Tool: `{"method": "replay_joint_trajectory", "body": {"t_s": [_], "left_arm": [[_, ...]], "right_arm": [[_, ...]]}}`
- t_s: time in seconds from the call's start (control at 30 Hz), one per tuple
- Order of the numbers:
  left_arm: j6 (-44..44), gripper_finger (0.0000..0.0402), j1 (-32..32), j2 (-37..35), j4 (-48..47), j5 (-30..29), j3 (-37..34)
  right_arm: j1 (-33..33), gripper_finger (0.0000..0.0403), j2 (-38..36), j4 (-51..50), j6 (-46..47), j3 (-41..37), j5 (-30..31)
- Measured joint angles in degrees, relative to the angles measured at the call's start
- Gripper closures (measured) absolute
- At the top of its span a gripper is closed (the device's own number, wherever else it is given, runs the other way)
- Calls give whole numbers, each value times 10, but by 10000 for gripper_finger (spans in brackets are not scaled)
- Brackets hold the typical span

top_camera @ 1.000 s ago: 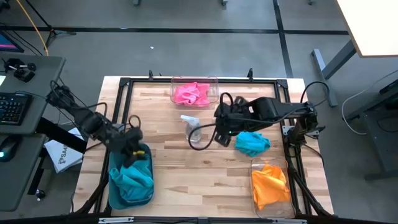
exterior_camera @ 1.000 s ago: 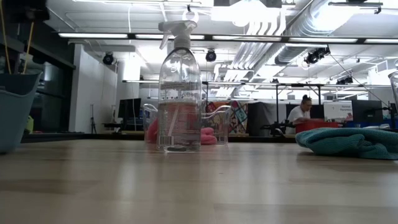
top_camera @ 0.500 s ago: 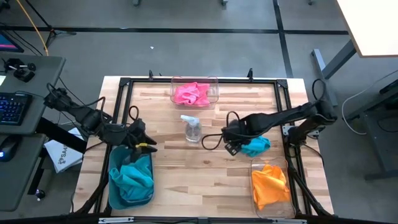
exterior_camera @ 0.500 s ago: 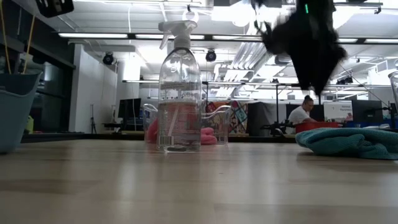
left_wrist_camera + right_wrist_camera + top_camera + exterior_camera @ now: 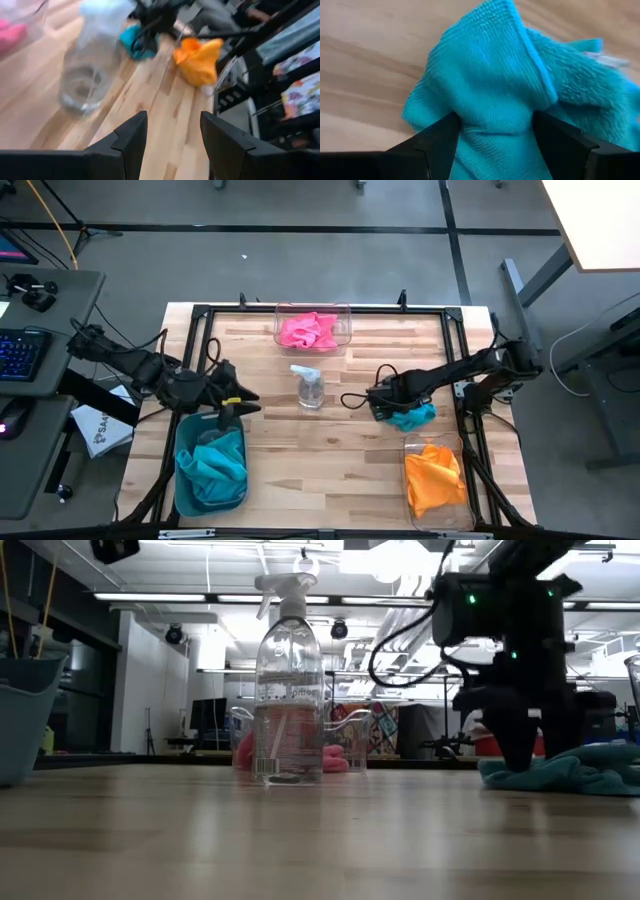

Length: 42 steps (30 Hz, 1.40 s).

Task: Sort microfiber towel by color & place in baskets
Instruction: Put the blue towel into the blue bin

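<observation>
Left gripper (image 5: pixel 171 137) at the bottom of the frame, two dark fingers (image 5: pixel 127 137) spread with a gap between them, nothing held. Wooden table (image 5: pixel 150 110) runs under them. Clear spray bottle (image 5: pixel 92 65) at upper left, blurred. Pink towel (image 5: pixel 11 37) at the far left edge inside a clear basket (image 5: pixel 30 22). Teal towel (image 5: pixel 134 41) at top centre with the dark right arm (image 5: pixel 165 12) over it; its fingers can't be made out. Orange towel (image 5: pixel 197 60) right of centre, bunched up.
</observation>
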Motion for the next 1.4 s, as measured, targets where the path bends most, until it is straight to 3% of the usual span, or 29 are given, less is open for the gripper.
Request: {"method": "replay_joint_trajectory", "body": {"t_s": [0.13,0.23,0.3,0.4,0.43,0.57,0.7,0.83,1.0,1.17,1.4], "left_arm": [[45,229,12,0,73,-1,0],[78,229,19,0,134,-1,0],[97,229,22,0,177,0,0],[139,229,22,-2,237,30,0],[156,229,22,-5,251,47,0],[203,229,22,-18,312,93,0],[232,229,22,-34,351,94,0],[251,229,22,-48,362,86,0],[276,229,22,-52,361,80,0],[304,229,22,-41,361,57,0],[328,229,22,-16,362,51,0]], "right_arm": [[0,153,5,58,18,-36,-1],[0,185,5,61,20,-36,2],[3,244,5,46,1,-16,14],[11,364,0,16,-53,42,64],[15,379,-7,20,-72,71,81],[38,368,-20,41,-152,195,157],[71,394,-22,113,-249,318,227],[101,391,-22,221,-375,418,265],[132,398,-15,325,-532,517,259],[139,400,32,346,-583,573,243],[116,400,139,394,-599,632,102]]}}
